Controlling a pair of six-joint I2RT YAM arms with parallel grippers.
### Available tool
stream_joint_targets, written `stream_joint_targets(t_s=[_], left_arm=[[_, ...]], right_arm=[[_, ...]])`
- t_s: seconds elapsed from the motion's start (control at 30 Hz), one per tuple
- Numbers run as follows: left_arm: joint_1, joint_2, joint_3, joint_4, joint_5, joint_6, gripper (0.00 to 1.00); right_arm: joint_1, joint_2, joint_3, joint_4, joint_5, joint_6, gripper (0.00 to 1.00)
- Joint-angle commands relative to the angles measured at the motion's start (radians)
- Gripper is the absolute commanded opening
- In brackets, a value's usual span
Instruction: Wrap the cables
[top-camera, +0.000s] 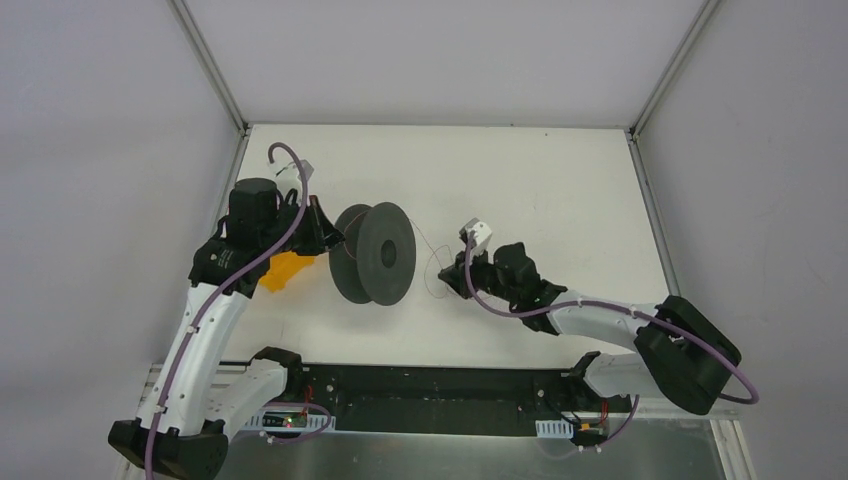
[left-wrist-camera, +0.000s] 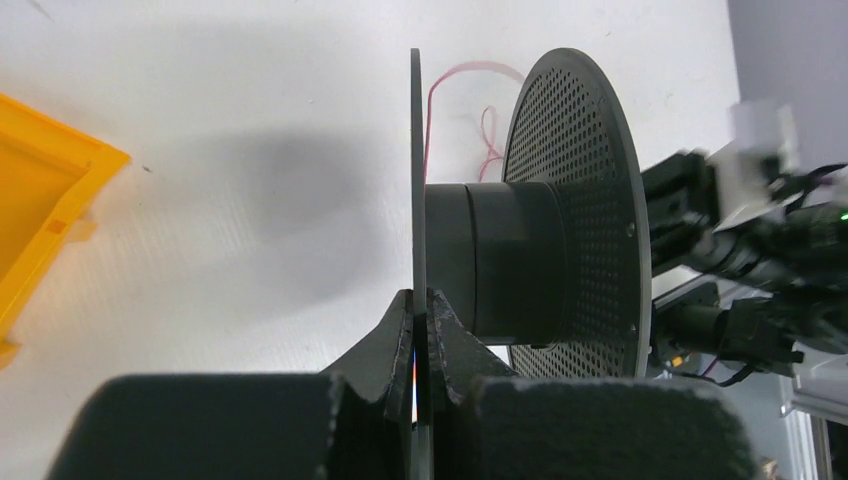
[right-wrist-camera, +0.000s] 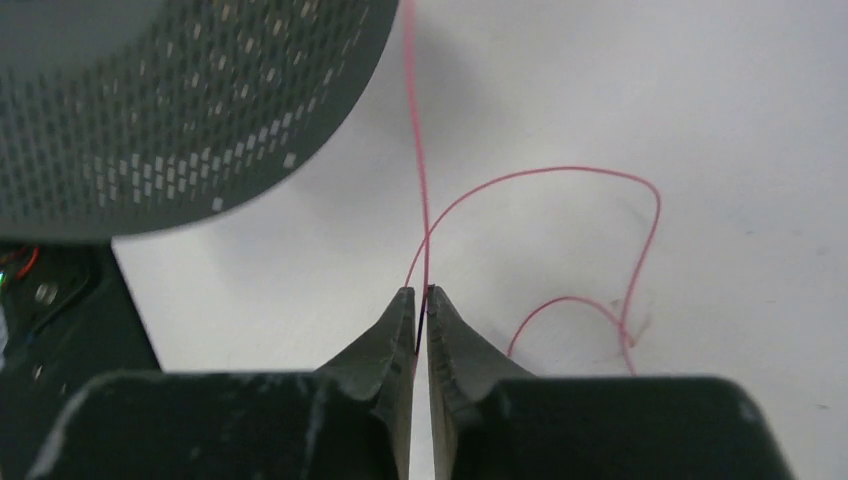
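Top view: the dark spool (top-camera: 372, 252) is held on edge above the white tabletop (top-camera: 560, 190), with a yellow bin (top-camera: 283, 271) just left of it. The left end effector (top-camera: 325, 232) is right up against the spool's left flange, and the right end effector (top-camera: 450, 278) sits near its right side. Left wrist cam: the tips are pinched tight on that thin flange's rim. Right wrist cam: the tips are closed on the hair-thin reddish wire (right-wrist-camera: 540, 175), which runs up past the spool's perforated flange and also loops loose on the tabletop right of it.
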Motion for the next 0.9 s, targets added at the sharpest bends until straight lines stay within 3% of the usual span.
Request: stream_joint_targets(t_s=[0.0,0.07,0.2,0.3,0.5,0.87], left_arm=[[0.009,-0.046,0.1,0.051,0.015,-0.079,0.0],[0.009,-0.058,0.111,0.058,0.028,-0.085,0.0],[0.009,-0.077,0.127,0.07,0.08,-0.098,0.0],[0.009,-0.104,0.133,0.069,0.057,-0.088,0.0],[0.009,-0.113,0.153,0.069,0.044,-0.082,0.0],[0.009,-0.061,0.078,0.075,0.029,-0.02,0.0]], right_arm=[[0.012,-0.06,-0.063,0.225,-0.235,-0.095,0.13],[0.013,-0.072,-0.05,0.198,-0.249,-0.137,0.2],[0.013,-0.098,-0.059,0.209,-0.272,-0.235,0.44],[0.013,-0.147,-0.086,0.225,-0.248,-0.331,0.54],[-0.026,-0.234,-0.079,0.114,-0.2,-0.475,0.59],[-0.06,-0.256,-0.026,0.053,-0.237,-0.261,0.6]])
